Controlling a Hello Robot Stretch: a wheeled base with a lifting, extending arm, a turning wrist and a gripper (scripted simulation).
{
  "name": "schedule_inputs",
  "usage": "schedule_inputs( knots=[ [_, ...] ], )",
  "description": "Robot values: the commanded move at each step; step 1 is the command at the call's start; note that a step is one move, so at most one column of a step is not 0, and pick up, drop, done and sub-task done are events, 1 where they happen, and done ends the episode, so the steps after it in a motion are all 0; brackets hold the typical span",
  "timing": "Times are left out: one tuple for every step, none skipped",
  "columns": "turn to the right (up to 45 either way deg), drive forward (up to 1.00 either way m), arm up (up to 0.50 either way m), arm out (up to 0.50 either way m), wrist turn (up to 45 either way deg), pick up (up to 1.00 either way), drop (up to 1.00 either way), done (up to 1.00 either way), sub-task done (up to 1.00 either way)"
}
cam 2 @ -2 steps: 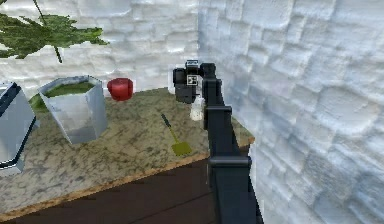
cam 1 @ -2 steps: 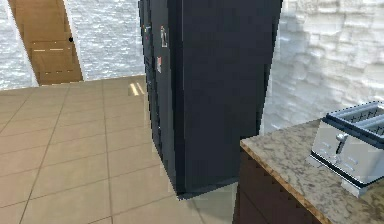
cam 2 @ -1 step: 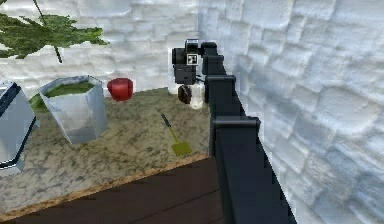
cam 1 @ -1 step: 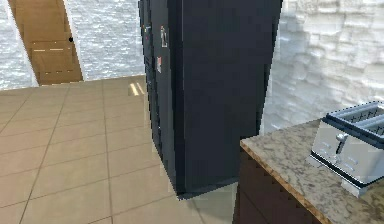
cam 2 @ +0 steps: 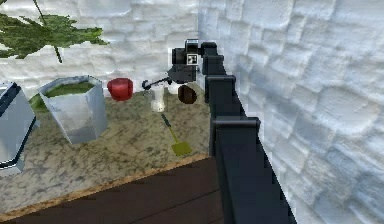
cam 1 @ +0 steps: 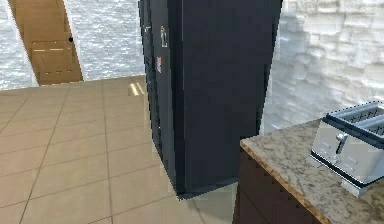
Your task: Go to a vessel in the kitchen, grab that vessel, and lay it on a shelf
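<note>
Rising from the bottom edge, the arm (cam 2: 236,150) crosses the tabletop (cam 2: 110,155). Right of the pot (cam 2: 75,110) lies a green-tipped utensil (cam 2: 174,134). Beyond the pot's right side sit a red round thing (cam 2: 121,88) and, farther right, a small white vessel (cam 2: 158,98), with the end effector (cam 2: 160,80) at it; whether it holds anything cannot be told.

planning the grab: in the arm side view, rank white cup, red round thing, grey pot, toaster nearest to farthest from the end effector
1. white cup, right by the end effector
2. red round thing, to its left
3. grey pot, farther left
4. toaster, at the left edge
</note>
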Motion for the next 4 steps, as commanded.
schedule_inputs(
  knots=[
    [0.0, 0.00, 0.00, 0.00, -45.0, 0.00, 0.00, 0.00, 0.00],
    [0.0, 0.00, 0.00, 0.00, -45.0, 0.00, 0.00, 0.00, 0.00],
    [0.0, 0.00, 0.00, 0.00, -9.0, 0.00, 0.00, 0.00, 0.00],
    [0.0, 0.00, 0.00, -0.46, 0.0, 0.00, 0.00, 0.00, 0.00]
  ],
)
